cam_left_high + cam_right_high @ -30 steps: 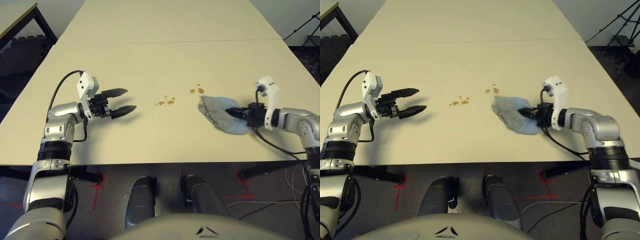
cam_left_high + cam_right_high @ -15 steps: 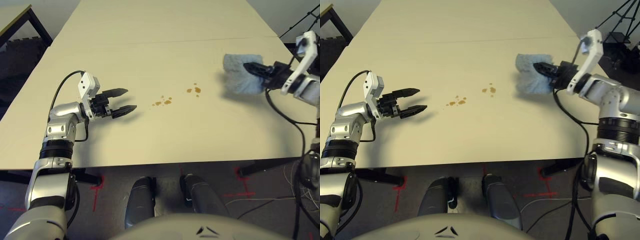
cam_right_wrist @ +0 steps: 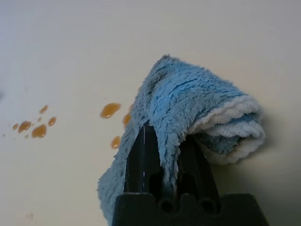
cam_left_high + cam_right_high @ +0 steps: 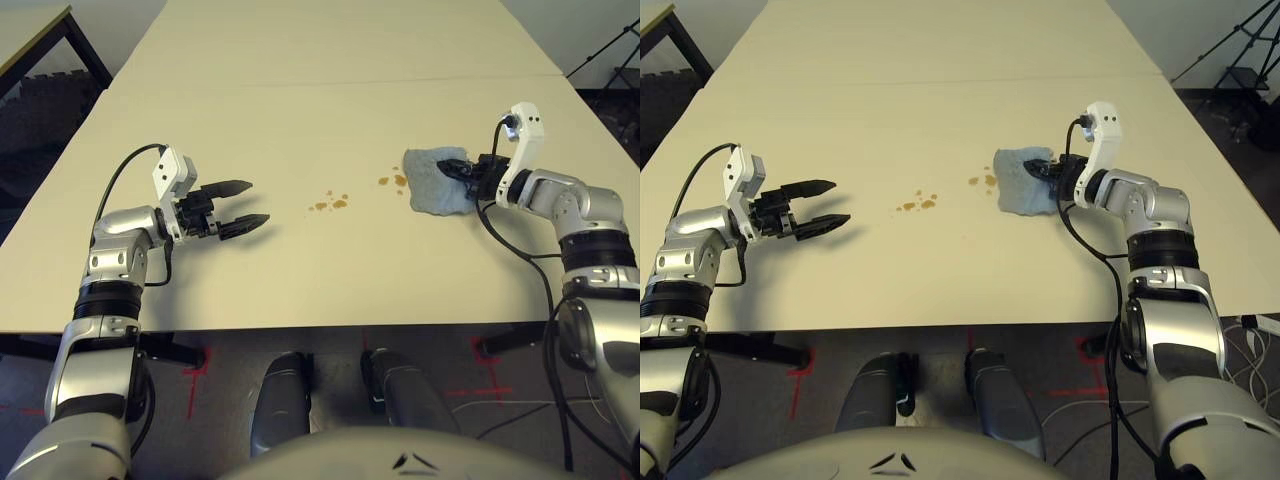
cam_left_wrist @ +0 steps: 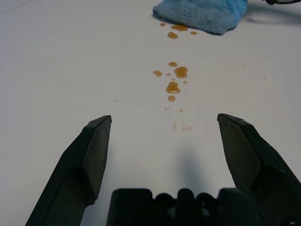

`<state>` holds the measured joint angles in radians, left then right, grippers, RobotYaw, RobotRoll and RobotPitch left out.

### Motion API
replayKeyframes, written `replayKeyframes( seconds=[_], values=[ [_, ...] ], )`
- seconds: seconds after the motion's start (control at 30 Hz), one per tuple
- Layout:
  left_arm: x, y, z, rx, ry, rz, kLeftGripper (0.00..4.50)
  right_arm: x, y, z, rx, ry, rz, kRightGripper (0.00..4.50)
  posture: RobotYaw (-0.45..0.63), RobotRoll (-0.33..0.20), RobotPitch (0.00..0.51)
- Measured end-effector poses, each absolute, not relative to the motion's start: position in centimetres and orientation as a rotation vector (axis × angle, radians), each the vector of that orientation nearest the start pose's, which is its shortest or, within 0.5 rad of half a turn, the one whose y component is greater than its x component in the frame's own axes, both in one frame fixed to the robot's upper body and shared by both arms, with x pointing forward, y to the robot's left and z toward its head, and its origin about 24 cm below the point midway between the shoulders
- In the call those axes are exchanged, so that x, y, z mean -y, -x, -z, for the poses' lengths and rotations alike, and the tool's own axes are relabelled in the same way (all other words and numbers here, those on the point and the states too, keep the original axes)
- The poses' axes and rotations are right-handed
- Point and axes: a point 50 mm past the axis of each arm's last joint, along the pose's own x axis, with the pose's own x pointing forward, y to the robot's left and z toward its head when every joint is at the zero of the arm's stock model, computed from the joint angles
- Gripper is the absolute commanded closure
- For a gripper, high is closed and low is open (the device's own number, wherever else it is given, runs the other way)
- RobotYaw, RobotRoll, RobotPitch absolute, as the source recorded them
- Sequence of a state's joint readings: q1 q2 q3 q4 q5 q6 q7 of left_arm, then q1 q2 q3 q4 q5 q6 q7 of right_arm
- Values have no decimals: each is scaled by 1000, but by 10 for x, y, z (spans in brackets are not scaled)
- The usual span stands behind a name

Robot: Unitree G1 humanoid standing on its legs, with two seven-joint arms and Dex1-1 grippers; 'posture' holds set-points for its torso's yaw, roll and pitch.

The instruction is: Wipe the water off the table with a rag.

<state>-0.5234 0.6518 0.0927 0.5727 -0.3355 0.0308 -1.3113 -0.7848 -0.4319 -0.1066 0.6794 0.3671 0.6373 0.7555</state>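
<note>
Dark grey floor (image 4: 520, 400) with red tape marks (image 4: 195, 375), side table (image 4: 40, 25), tripod (image 4: 1240, 50)

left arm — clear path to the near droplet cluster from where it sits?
Probably yes. The left claw is open and empty, pointed at the water across bare table; the rag lies beyond it.

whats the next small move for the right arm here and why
Probably slide the right gripper toward the robot's left, dragging the rag over the nearest water. It is shut on the rag, which lies on the table just beside those droplets, with another cluster further along.
</note>
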Motion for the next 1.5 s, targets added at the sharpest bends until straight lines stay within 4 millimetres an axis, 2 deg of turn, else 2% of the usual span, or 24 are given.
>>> replayKeyframes(
  seconds=[0.1,0.23,0.53,0.63,0.8,0.97,1.23,1.37,1.5],
  values=[
    [-261,-309,-122,-112,-190,1038,0,184,-366,-108,-427,-241,-690,4467,-157,0,125],
    [-262,-306,-117,-132,-176,1034,0,167,-365,-105,-430,-235,-745,4467,-155,0,126],
    [-259,-307,-121,-114,-191,1043,0,125,-360,-103,-434,-250,-879,4468,-152,0,124],
    [-259,-307,-121,-115,-189,1037,0,118,-359,-102,-438,-257,-901,4468,-150,0,123],
    [-259,-306,-119,-118,-184,1037,0,118,-359,-103,-437,-253,-900,4468,-148,0,123],
    [-258,-306,-119,-116,-183,1040,0,130,-364,-104,-435,-208,-858,4469,-148,0,120],
    [-258,-306,-118,-117,-182,1031,0,198,-369,-108,-448,44,-699,4477,-160,0,117],
    [-258,-306,-118,-117,-180,1031,0,220,-369,-112,-454,88,-641,4477,-160,0,117],
    [-257,-306,-117,-118,-175,1032,0,240,-370,-123,-438,94,-582,4477,-160,0,117]
  ],
)
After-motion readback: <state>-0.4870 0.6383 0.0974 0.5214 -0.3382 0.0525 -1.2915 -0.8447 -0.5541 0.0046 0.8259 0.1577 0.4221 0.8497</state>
